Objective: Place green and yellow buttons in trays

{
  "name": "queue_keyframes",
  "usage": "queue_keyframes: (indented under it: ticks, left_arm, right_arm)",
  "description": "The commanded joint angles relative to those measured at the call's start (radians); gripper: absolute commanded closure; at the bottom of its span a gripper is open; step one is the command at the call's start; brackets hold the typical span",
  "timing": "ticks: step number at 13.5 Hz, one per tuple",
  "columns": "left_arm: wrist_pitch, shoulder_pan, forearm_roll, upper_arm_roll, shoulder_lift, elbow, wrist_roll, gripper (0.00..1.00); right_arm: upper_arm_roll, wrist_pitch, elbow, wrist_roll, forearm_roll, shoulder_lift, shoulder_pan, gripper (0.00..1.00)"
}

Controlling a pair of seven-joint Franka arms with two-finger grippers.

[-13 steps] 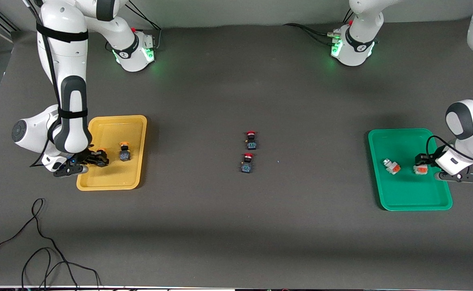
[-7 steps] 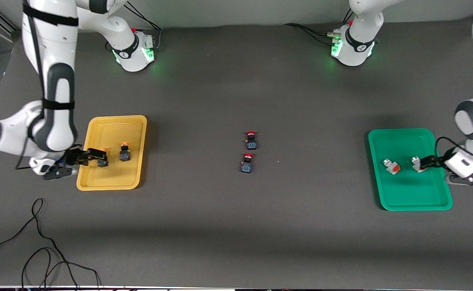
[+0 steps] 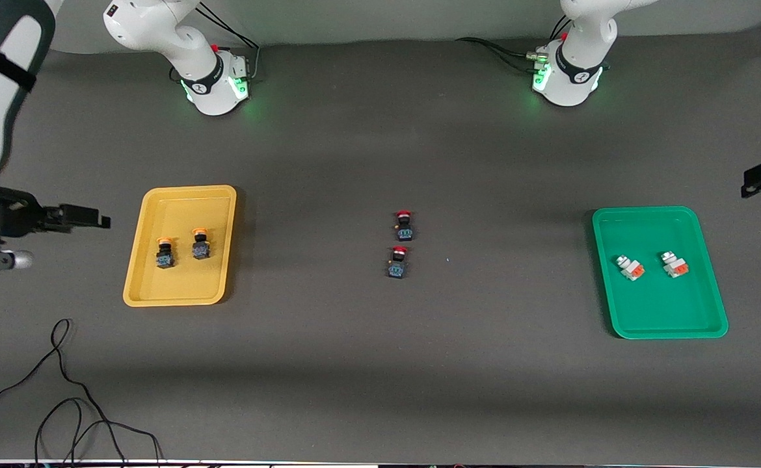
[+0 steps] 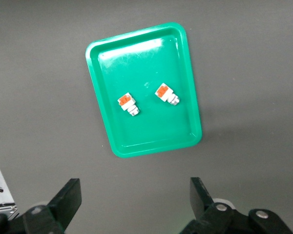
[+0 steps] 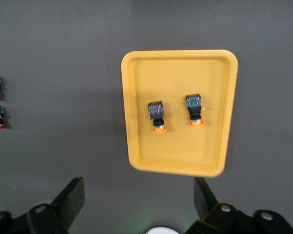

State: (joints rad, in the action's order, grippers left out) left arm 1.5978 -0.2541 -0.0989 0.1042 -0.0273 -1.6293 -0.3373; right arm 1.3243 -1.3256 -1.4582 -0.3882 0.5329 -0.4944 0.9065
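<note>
Two yellow-capped buttons (image 3: 165,253) (image 3: 200,243) lie side by side in the yellow tray (image 3: 181,296), caps pointing toward the robot bases, a small gap between them, both in the tray's middle band. Bare tray floor on all sides of the pair; neither touches the rim.

Two white-grey buttons with orange blocks (image 3: 629,267) (image 3: 674,264) lie in the green tray (image 3: 667,328), apart from each other, each tilted, both clear of the walls. The one toward the left arm's end sits closer to the tray's long wall but has room.

Two red-capped buttons (image 3: 404,225) (image 3: 397,262) stand on the dark bench (image 3: 380,364) mid-way between the trays, one just nearer the front camera than the other, well apart from both trays.

Right gripper (image 5: 139,207) is up in the air over bare bench just off the yellow tray's outer long edge, fingers (image 5: 71,197) spread wide, holding nothing. Left gripper (image 4: 134,202) is in the air over bare bench off the green tray's outer edge, fingers (image 4: 200,195) likewise wide apart and empty.

Black cable (image 3: 62,403) loops on the bench at the front corner of the right arm's end.
</note>
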Motion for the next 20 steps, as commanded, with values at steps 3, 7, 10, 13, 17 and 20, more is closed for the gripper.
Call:
queue_keyframes:
  ticks: [3,7,10,13,17,20]
  left_arm:
    - [-0.025,0.101,0.001,0.012,0.03,0.023,0.052,0.01]
    - [-0.012,0.26,0.002,-0.027,0.026,0.029,0.184,0.01]
    - [-0.013,0.309,0.079,-0.081,0.026,0.023,0.299,0.01]
    - [-0.021,0.3,0.108,-0.096,0.021,0.023,0.362,0.01]
    - [-0.032,0.305,0.091,-0.093,0.027,0.023,0.439,0.01]
    - [-0.033,0.3,0.091,-0.092,0.029,0.025,0.422,0.01]
  right_arm:
    - [0.015,0.18,0.266,0.057,-0.136,-0.012,-0.004,0.01]
    - [-0.007,0.178,0.262,0.074,-0.12,-0.012,-0.003,0.0]
    - [-0.016,0.175,0.265,0.127,-0.067,-0.013,-0.003,0.0]
    - [-0.017,0.175,0.263,0.13,-0.06,-0.013,-0.001,0.0]
    - [-0.15,0.172,0.275,0.192,-0.074,0.008,-0.082,0.0]
    - [-0.375,0.169,0.3,0.242,-0.163,0.083,-0.237,0.0]
